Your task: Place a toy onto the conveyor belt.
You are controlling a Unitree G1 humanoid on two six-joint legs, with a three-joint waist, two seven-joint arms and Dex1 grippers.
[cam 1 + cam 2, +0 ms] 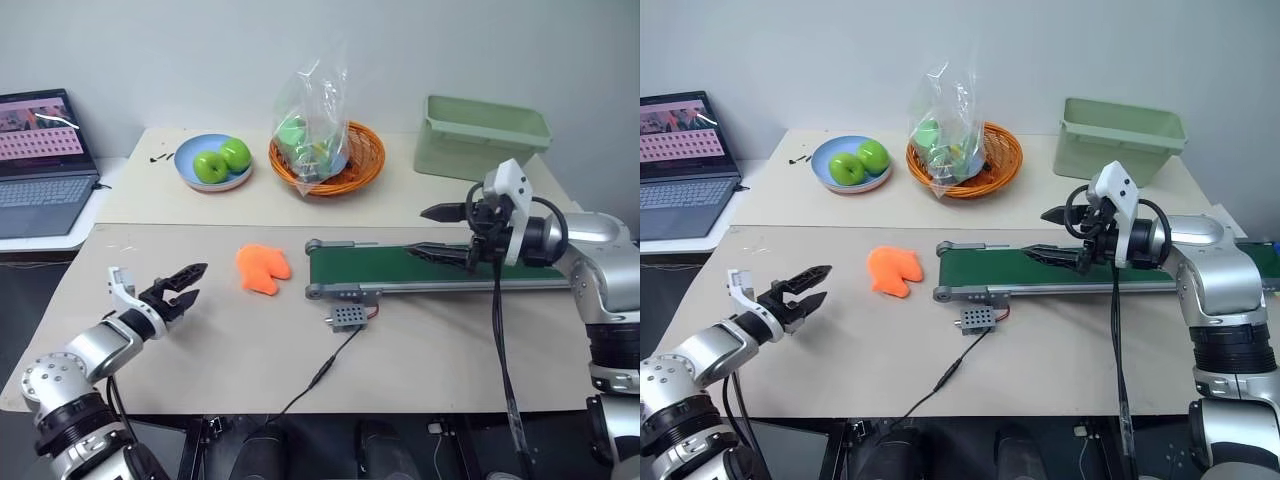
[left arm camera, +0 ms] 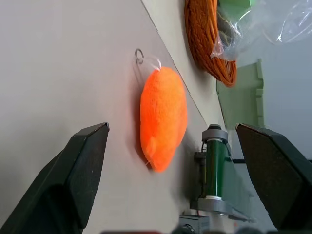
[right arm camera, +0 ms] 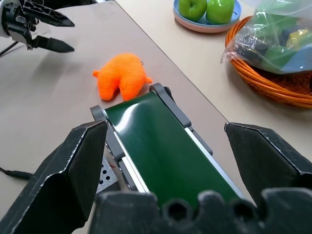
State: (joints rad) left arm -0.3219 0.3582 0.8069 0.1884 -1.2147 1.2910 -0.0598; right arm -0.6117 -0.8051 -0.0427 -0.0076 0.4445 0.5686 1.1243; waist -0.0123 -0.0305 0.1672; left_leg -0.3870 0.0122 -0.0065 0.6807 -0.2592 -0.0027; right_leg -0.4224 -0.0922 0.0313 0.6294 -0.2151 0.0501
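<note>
The tabletop (image 1: 450,350) is a big beige surface with the conveyor belt (image 1: 400,268) running along its right half, dark green in a grey frame. Behind it sit a pale green bin (image 1: 480,135), an orange wicker basket (image 1: 365,160) with a plastic bag (image 1: 312,105) of green stuff in it, and a blue plate (image 1: 195,160) with two green apples (image 1: 222,160).

The right end effector (image 1: 440,233) hangs over the belt, fingers spread wide, holding nothing. The left end effector (image 1: 188,282) is low over the tabletop, also wide open and empty, pointing at the toy (image 1: 262,268).

The orange toy lies on the tabletop just off the belt's left end, not on it.
</note>
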